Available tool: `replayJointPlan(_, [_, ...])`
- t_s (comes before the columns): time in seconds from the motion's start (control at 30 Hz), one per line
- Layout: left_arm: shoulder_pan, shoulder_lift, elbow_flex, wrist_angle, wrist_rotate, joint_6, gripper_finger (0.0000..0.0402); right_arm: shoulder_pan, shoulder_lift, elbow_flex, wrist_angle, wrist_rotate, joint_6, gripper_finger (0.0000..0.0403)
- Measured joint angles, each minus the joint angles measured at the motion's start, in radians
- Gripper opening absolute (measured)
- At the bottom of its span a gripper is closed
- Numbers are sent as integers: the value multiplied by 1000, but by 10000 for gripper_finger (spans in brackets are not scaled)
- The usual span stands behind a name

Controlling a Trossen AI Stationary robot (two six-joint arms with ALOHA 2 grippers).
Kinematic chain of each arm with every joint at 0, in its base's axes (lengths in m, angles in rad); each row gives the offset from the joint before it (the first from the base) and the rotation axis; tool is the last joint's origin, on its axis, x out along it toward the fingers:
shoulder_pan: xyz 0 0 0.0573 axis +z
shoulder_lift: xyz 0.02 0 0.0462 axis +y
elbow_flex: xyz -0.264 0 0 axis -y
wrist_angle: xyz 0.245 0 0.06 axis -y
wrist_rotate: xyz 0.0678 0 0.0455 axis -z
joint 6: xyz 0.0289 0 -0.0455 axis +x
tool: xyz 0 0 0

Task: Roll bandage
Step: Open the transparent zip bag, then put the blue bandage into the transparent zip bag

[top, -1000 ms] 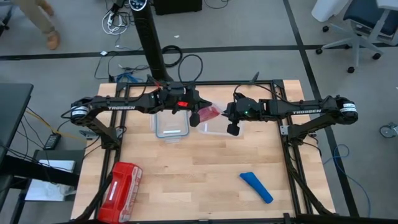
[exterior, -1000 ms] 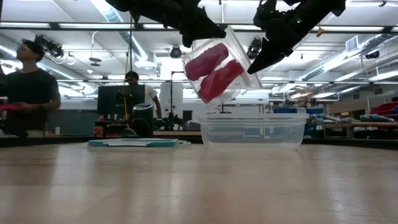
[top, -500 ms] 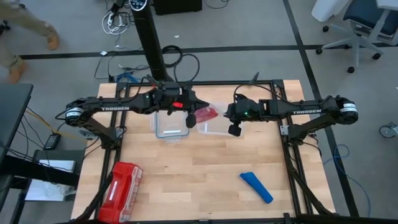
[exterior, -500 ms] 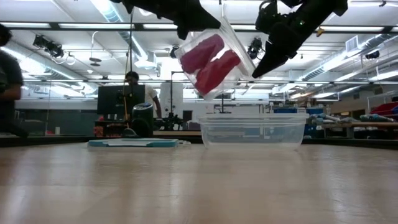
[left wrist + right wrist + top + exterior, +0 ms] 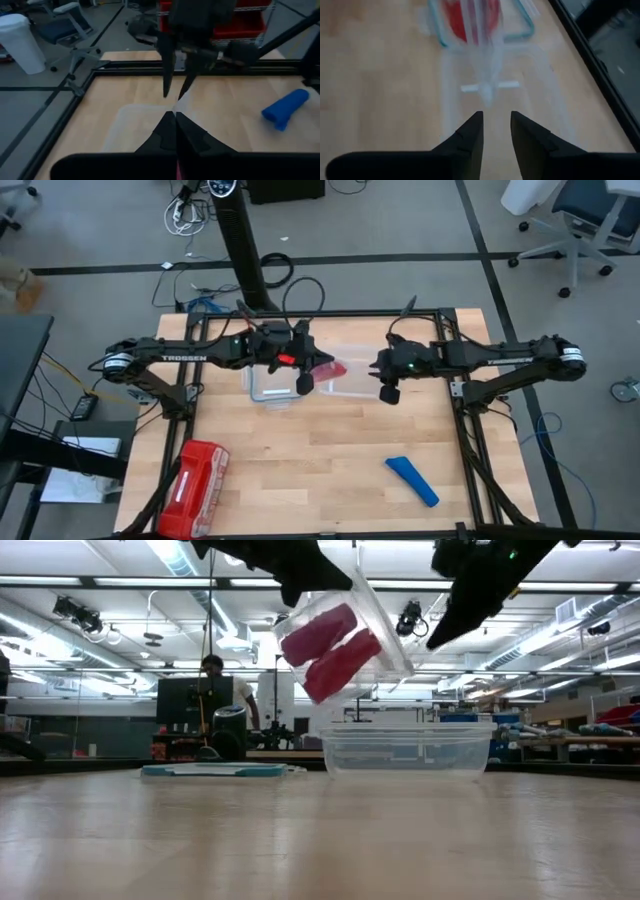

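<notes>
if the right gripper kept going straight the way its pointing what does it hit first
Probably the clear bag of red rolls, held up by the left gripper. The right gripper is open, pointing at the bag's near edge; depth is unclear.

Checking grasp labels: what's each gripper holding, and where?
Left gripper pinches the clear plastic bag of red-pink rolls at its top edge. Right gripper is open, holding nothing.

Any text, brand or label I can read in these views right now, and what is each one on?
"TROSSEN": white letters on the left arm in the high view.
Right arm: white lettering in the same spot, too blurred to read.
Red zip pouch: white markings, too small to read.
Blue bandage: no markings.
</notes>
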Motion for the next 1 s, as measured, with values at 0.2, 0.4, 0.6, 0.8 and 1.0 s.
replayJointPlan(0.2, [-79, 0, 0, 47, 2, -1, 0, 105, -63, 2, 29, -14, -20, 91])
replayJointPlan(0.4, [-140, 2, -1, 46, -74, 1, 0, 187, -67, 2, 92, -3, -2, 85])
replayJointPlan(0.6, [-158, 2, -1, 45, -119, -4, 0, 254, -54, 2, 136, 49, 6, 79])
replayJointPlan(0.8, [-157, 4, -2, 47, -180, -26, 0, 296, 6, 3, 185, 137, -50, 75])
replayJointPlan(1.0, [-156, 25, -3, 59, -213, -29, 0, 308, 71, 3, 243, 249, -166, 88])
